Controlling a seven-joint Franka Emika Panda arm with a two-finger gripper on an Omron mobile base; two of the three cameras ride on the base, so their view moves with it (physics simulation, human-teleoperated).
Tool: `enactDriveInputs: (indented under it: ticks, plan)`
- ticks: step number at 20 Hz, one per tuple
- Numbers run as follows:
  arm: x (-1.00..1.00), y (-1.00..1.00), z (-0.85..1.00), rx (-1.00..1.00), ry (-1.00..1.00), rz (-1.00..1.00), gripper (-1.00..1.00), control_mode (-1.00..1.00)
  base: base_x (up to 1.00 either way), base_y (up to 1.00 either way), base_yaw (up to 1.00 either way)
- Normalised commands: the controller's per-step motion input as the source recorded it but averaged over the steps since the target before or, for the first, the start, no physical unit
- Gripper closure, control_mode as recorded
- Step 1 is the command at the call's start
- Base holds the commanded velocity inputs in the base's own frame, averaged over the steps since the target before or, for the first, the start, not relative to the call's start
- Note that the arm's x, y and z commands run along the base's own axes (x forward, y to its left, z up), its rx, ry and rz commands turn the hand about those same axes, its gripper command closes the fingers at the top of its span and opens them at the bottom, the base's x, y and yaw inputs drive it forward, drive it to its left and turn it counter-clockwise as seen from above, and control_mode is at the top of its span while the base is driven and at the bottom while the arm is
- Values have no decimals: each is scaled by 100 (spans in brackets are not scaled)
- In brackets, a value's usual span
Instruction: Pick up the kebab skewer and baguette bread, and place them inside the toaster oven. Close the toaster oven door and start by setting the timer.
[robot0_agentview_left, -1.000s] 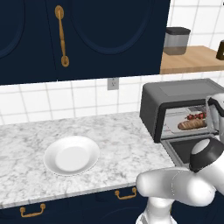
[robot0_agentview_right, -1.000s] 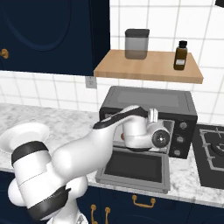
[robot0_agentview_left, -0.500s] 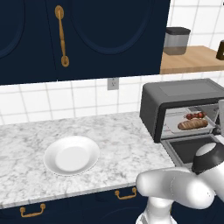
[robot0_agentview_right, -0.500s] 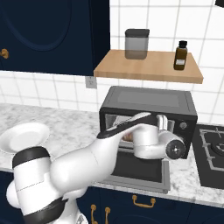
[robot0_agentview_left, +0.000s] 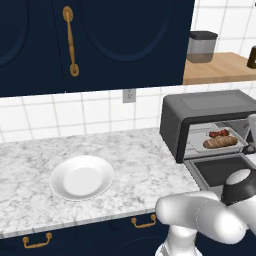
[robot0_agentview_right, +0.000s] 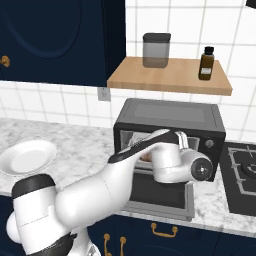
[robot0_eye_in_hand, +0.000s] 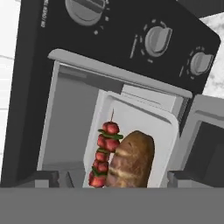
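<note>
Inside the toaster oven, on its tray, kebab skewer touches baguette bread, while the wide, empty gripper faces the tray, above the dropped, stiff, probably light toaster oven door, best lifted by its far-edge handle.

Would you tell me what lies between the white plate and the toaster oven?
Only bare marble counter separates the white plate from the toaster oven, in the left base view.

Little legible text anywhere: faint white print beside the toaster oven knobs, beyond the open fingertips, mostly too blurred to read; no brands or numbers.
</note>
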Motion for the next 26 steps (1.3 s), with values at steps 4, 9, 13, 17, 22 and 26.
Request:
enactDriveInputs:
  ticks: [4, 9, 13, 17, 22, 26]
  plan:
    - [-6, 13, -1, -41, -10, 18, -100, -100, 0, 0, 0]
    - [-29, 25, -19, -48, -14, 23, -100, -100, 0, 0, 0]
    - [-14, 53, -26, -49, -19, 18, -100, -100, 0, 0, 0]
    - [-2, 49, -17, -45, -21, 15, -100, -100, 0, 0, 0]
    - [0, 23, 0, -32, -22, 15, -100, -100, 0, 0, 0]
    - [0, -9, 0, -20, -20, 12, -100, -100, 0, 0, 0]
